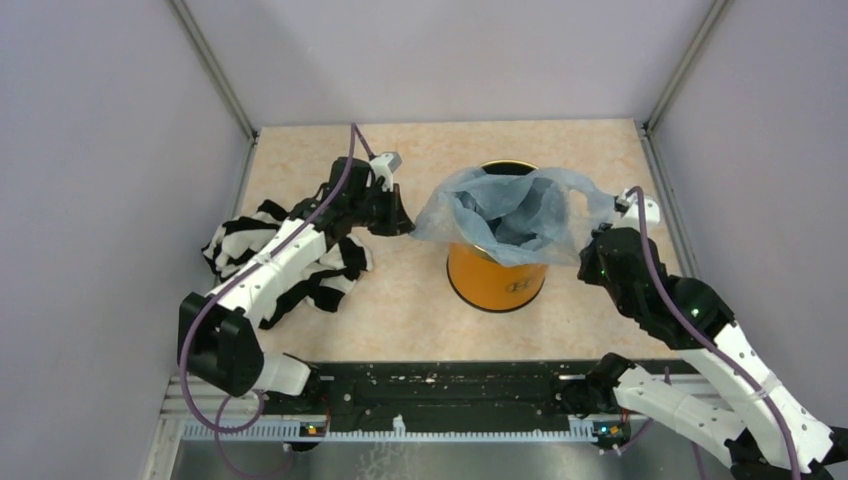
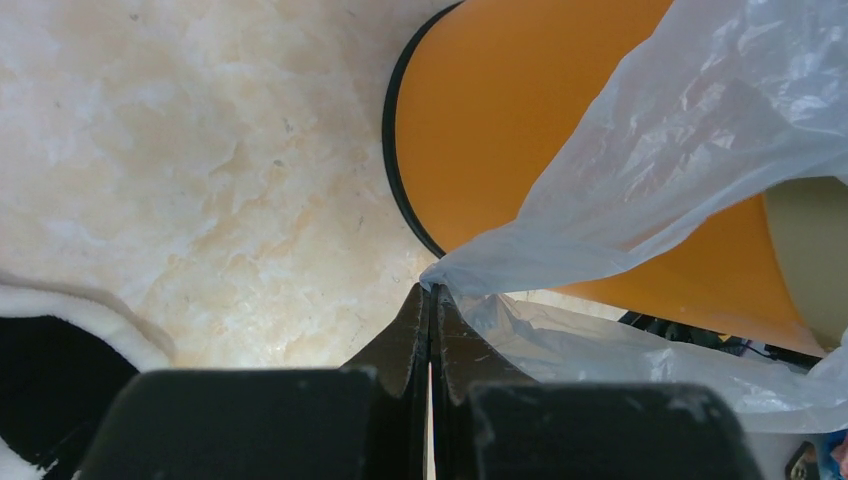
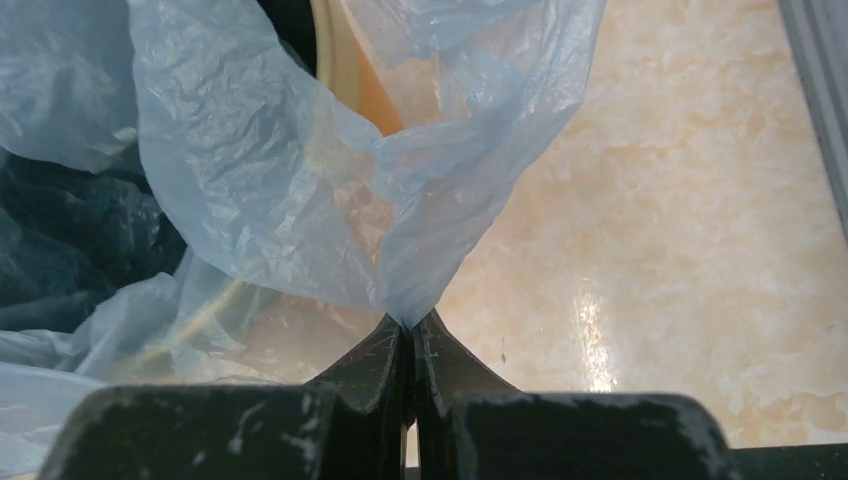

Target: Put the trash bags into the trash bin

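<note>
From above, the pale-blue trash bag (image 1: 515, 215) drapes over the mouth of the orange trash bin (image 1: 497, 278) mid-worktop (image 1: 400, 310). The bin's dark logo (image 1: 518, 287) is too small to read. Left wrist: the left hand (image 2: 431, 300), pressed together, pinches the bag's edge beside the bin. Right wrist: the right hand (image 3: 408, 335) pinches another fold.

The trash bag (image 1: 520, 215) sits over and in the trash bin (image 1: 497, 282) on the counter (image 1: 400, 310), stretched between my left claw (image 1: 407, 228) and right claw (image 1: 592, 245); the striped cloth (image 1: 236, 244) lies left.
</note>
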Tool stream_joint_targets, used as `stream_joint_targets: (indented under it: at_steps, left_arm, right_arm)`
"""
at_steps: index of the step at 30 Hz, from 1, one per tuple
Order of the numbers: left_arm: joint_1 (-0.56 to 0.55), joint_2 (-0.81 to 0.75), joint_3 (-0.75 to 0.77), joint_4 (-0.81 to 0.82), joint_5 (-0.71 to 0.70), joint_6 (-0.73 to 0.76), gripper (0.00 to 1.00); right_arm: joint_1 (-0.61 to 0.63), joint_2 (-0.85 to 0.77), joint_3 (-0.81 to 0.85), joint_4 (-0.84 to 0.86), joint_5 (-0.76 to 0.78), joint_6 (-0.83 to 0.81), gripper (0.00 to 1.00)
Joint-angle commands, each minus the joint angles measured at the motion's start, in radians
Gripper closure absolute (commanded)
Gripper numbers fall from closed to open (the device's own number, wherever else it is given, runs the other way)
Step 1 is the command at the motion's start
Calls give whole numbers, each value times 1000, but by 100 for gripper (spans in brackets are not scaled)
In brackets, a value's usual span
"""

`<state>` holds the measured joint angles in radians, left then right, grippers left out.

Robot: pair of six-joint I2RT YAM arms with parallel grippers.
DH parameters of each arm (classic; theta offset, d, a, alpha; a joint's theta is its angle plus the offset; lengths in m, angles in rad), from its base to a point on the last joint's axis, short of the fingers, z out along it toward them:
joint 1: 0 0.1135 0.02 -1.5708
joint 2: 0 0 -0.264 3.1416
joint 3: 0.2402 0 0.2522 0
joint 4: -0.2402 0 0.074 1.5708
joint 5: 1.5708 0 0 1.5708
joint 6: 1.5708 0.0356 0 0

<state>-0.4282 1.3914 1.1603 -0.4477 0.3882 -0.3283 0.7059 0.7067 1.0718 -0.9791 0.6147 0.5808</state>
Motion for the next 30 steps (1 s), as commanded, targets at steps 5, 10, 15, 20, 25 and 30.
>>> stream_joint_targets:
  at_steps: [5, 10, 15, 20, 25, 30]
  left_arm:
    - [-4, 43, -23, 103, 30, -35, 100]
    - [-4, 145, 74, 45, 37, -20, 100]
    - [-4, 183, 82, 58, 14, -9, 100]
    - [14, 212, 120, 28, -25, 12, 100]
    - [62, 228, 154, 4, -37, 32, 100]
    - [108, 229, 167, -20, -48, 54, 100]
  right_arm:
    - [-6, 26, -125, 107, -47, 39, 100]
    - [-7, 71, -164, 135, 24, 26, 100]
    - [-7, 98, -191, 257, -25, -24, 99]
    - [-6, 156, -205, 387, -131, -92, 93]
    - [6, 216, -208, 490, -266, -95, 93]
    - [112, 280, -180, 524, -238, -108, 90]
